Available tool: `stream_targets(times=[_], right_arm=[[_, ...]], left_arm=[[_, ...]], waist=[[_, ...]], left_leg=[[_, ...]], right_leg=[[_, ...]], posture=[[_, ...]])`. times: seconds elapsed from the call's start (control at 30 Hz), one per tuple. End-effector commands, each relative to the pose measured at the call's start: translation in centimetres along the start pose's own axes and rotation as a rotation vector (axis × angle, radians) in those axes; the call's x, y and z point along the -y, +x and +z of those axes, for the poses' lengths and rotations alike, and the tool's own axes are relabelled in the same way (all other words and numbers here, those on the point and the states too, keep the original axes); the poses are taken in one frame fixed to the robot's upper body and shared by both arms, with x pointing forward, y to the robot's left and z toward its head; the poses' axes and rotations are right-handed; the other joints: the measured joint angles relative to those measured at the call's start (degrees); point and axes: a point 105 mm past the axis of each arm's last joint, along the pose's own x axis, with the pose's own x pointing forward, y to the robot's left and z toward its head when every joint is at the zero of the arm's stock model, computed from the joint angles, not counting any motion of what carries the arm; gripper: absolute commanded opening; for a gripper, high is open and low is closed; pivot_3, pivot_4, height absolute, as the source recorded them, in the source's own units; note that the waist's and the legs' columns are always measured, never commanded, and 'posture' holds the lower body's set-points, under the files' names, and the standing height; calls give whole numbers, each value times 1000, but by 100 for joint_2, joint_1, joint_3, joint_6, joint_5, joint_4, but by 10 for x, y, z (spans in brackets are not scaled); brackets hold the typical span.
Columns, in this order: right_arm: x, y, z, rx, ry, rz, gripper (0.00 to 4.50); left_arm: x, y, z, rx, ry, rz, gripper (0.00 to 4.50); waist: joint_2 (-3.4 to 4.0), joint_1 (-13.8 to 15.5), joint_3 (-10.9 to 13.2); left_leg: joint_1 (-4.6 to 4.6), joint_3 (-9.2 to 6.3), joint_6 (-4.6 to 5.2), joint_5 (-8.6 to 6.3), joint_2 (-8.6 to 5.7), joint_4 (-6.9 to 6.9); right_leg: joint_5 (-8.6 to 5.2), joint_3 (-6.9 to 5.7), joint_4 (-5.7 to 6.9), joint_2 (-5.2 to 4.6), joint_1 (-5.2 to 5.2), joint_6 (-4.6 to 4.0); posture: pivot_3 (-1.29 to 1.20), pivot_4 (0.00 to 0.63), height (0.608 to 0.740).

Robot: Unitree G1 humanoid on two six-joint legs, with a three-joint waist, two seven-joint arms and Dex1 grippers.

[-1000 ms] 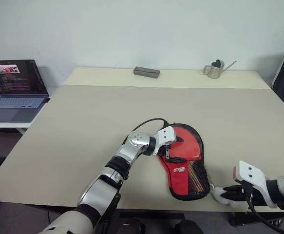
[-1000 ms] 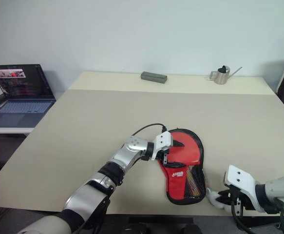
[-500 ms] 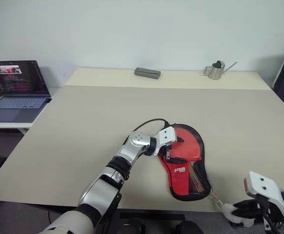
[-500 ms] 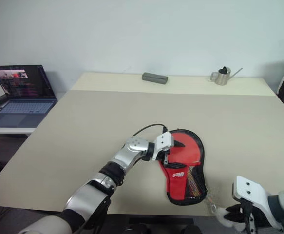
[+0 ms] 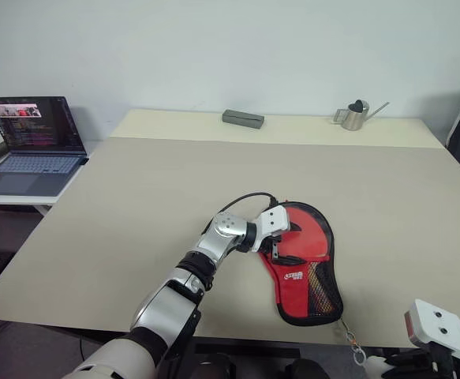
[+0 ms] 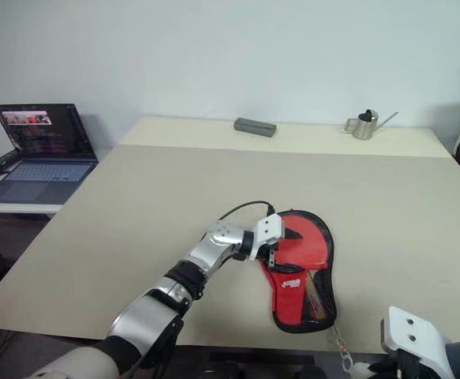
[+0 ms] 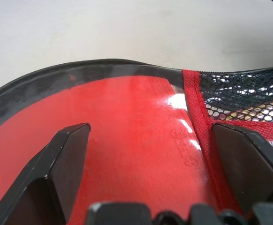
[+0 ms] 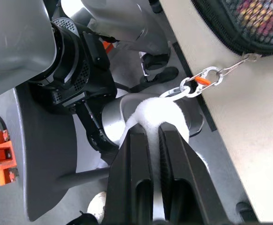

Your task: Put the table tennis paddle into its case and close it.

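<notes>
On the table (image 5: 135, 205) in front of me the case (image 5: 302, 260) lies flat near the near edge, right of centre, its narrow end towards me. My left gripper (image 5: 281, 243) rests on the case's left side, fingers spread apart. Off the near edge, to the right, my right gripper (image 8: 154, 140) pinches the pompom (image 8: 157, 115) tight. A box (image 5: 242, 118) and a watering can (image 5: 354, 114) sit along the far edge, the can further right. A laptop (image 5: 26, 146) stands off to the far left.
</notes>
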Motion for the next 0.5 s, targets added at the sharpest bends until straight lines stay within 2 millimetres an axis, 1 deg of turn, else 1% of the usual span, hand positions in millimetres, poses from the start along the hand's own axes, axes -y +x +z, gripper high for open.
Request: stream_targets(times=[0.03, 0.1, 0.17, 0.2, 0.33, 0.4, 0.5], right_arm=[[-7, 3, 11, 47, -21, 45, 14], [-5, 3, 13, 57, -14, 48, 14], [-5, 1, 14, 58, -9, 58, 611], [-5, 1, 15, 68, -4, 66, 840], [-3, -7, 28, 149, 20, 88, 2233], [-4, -12, 36, 188, 28, 117, 2917], [-4, -17, 45, 235, 33, 136, 2917]], left_arm=[[18, 3, -37, -151, -48, -49, 4500], [17, 3, -37, -150, -48, -47, 4500], [17, 3, -37, -151, -49, -45, 4500], [17, 2, -37, -151, -49, -44, 4500], [16, 2, -38, -151, -50, -39, 4500], [16, 2, -38, -151, -51, -38, 4500], [16, 2, -38, -150, -51, -36, 4500]], waist=[[1, 13, 0], [-1, 21, 0], [-1, 24, 0], [-1, 25, 0], [-2, 25, 1], [-2, 25, 1], [-3, 27, 1]], left_leg=[[0, 0, 0, 0, 0, 0], [0, 0, 0, 0, 0, 0], [-1, 0, 0, 0, 0, 0], [-1, 0, 0, 0, 0, 0], [0, 1, 0, 0, 1, 0], [0, 1, 0, 1, 1, 0], [0, 1, 0, 0, 2, 0]], right_leg=[[0, 0, 0, 0, 0, 0], [0, 0, 0, 0, 0, 0], [0, 0, -1, 0, 0, 0], [0, 0, -1, 0, 0, 0], [0, 1, -1, 0, 1, 0], [0, 1, -1, 0, 1, 0], [0, 1, -2, 0, 1, 0]], posture=[[0, 150, 740], [0, 150, 740], [0, 150, 740], [0, 150, 740], [0, 150, 740], [0, 150, 740], [0, 150, 740]])
